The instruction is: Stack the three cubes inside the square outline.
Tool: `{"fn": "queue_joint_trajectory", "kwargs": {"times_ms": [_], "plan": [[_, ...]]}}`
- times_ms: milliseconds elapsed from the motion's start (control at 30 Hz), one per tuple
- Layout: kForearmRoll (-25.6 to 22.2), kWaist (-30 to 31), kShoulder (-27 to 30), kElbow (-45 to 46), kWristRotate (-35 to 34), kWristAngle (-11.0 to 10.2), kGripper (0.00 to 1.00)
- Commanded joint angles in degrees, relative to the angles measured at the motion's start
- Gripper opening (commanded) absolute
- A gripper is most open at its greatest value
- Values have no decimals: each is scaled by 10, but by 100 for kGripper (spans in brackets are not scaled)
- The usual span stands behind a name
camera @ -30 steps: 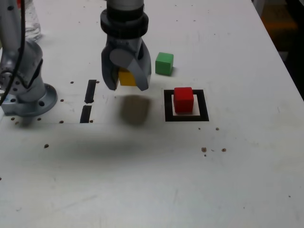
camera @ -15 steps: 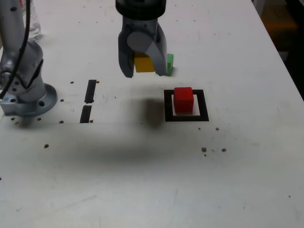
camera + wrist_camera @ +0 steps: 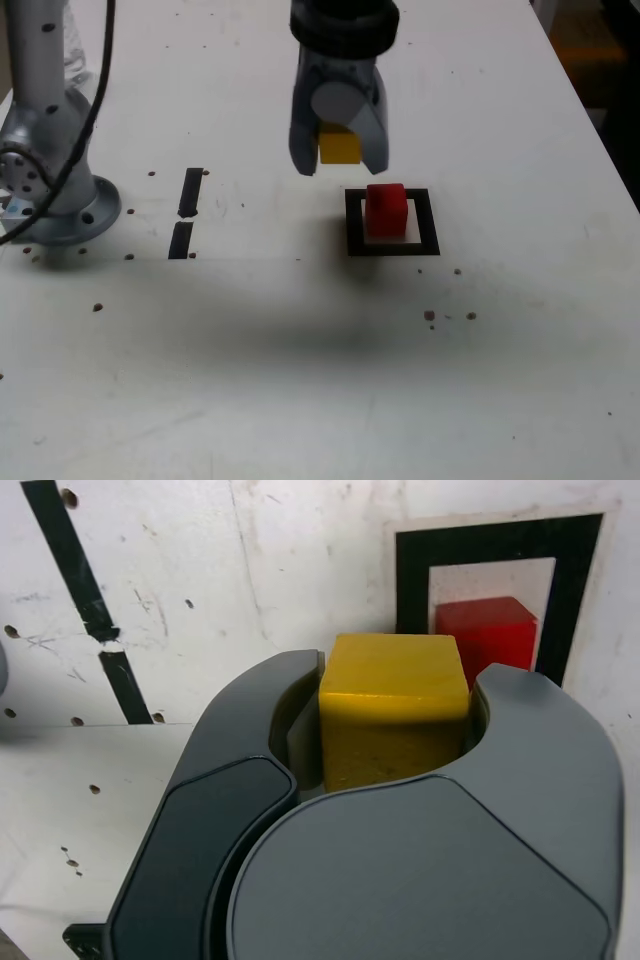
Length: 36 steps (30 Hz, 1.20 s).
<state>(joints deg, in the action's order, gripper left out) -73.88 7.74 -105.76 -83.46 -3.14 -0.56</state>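
We hold the gripper (image 3: pixel 340 165) clamped on the yellow cube (image 3: pixel 339 146), raised at eleven o'clock of the square outline (image 3: pixel 392 246). The red cube (image 3: pixel 386 209) sits inside. We centre squarely above red before lowering.

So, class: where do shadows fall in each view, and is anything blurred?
Exterior view: soft shadow on the table, beside the square outline; edges slightly soft. Wrist view: the gripper shades the yellow cube's lower face; the red cube looks sharp.

I work in a robotics lab: my base (image 3: pixel 55 205) is bolted to a scuffed white counter (image 3: pixel 300 380) marked with black tape strips (image 3: pixel 186 212).
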Motion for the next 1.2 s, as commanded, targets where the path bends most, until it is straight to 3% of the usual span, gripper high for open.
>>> {"fn": "queue_joint_trajectory", "kwargs": {"times_ms": [0,1167], "plan": [[-3,6,-11,-14,-4,0,23],[3,20,-97,-70,-18,14,23]]}}
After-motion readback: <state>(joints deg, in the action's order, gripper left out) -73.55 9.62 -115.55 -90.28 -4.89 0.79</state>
